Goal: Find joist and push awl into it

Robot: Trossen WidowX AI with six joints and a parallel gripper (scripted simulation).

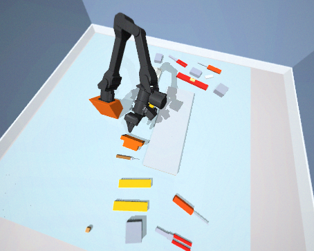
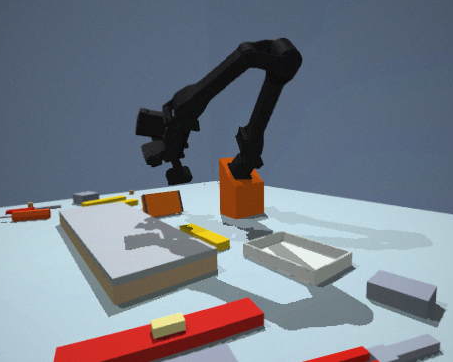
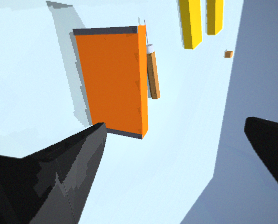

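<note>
An orange block with dark end strips (image 1: pixel 132 143) (image 2: pixel 162 203) (image 3: pixel 112 80), apparently the stud finder, stands on the table beside the floor panel (image 1: pixel 169 131) (image 2: pixel 95 234). My gripper (image 1: pixel 140 123) (image 2: pixel 166 167) (image 3: pixel 173 126) is open and empty, above the table on the robot-base side of the block. In the wrist view the block is near the left fingertip, not between the fingers. The awl (image 1: pixel 123 157) (image 3: pixel 154 75), with a brown handle and thin tip, lies just beyond the block. The pale tray (image 2: pixel 284 268) is empty; the arm partly hides it in the top view. The joist is not visible.
A yellow bar (image 1: pixel 151 105) (image 2: pixel 205 236) lies between panel and robot base. Two yellow bars (image 1: pixel 135 183) (image 1: pixel 130 206) and a grey block (image 1: pixel 133 231) lie beyond the awl. A red level (image 1: pixel 191 81) (image 2: pixel 210 326) lies past the panel's other end.
</note>
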